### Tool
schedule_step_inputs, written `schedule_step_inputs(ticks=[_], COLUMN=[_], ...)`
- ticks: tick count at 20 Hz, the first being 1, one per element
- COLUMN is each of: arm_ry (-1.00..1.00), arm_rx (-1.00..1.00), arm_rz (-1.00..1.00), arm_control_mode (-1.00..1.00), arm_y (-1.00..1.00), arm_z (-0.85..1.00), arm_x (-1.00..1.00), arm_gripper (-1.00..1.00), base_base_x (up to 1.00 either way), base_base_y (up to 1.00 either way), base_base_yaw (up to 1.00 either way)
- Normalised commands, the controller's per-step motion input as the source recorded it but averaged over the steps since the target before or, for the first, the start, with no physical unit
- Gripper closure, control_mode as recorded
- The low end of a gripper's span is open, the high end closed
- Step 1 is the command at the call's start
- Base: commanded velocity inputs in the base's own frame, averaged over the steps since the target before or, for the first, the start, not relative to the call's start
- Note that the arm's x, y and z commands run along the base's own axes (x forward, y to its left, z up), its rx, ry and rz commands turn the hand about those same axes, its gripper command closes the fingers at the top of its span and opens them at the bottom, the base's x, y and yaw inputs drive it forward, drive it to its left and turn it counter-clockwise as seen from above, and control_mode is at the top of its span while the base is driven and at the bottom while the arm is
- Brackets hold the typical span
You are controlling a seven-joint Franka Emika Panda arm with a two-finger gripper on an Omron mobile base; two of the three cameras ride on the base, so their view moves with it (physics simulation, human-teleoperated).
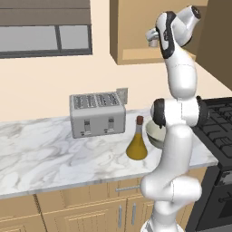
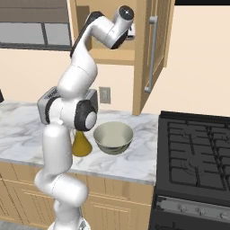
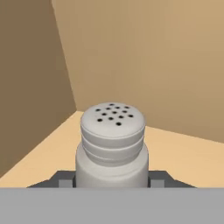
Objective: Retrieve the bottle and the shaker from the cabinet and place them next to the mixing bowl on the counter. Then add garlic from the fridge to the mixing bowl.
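The shaker is held upright between the two jaws of the gripper, which are shut on its sides, inside the cabinet.

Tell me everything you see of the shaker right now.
The shaker is a small grey cylinder with a lighter ridged cap dotted with dark holes. It stands upright inside the cabinet, over its tan shelf, near the back corner. The gripper is shut on its body, one dark finger against each side.
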Motion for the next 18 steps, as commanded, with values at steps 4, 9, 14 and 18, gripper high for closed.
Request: schedule_step_inputs(ticks=[4,9,14,18], arm_ry=[-0.08,-0.13,-0.08,-0.01], arm_rx=[0.01,0.06,0.05,0.00], arm_rz=[-0.53,-0.47,-0.45,-0.33], arm_control_mode=[-1.00,-1.00,-1.00,-1.00], arm_y=[-0.11,-0.03,0.00,-0.03], arm_z=[-0.54,-0.14,0.52,0.14], arm_x=[-0.61,-0.73,-0.72,-0.85], arm_gripper=[1.00,1.00,1.00,1.00], base_base_x=[0.00,0.00,0.00,0.00], base_base_y=[0.00,0.00,0.00,0.00], base_base_yaw=[0.00,0.00,0.00,0.00])
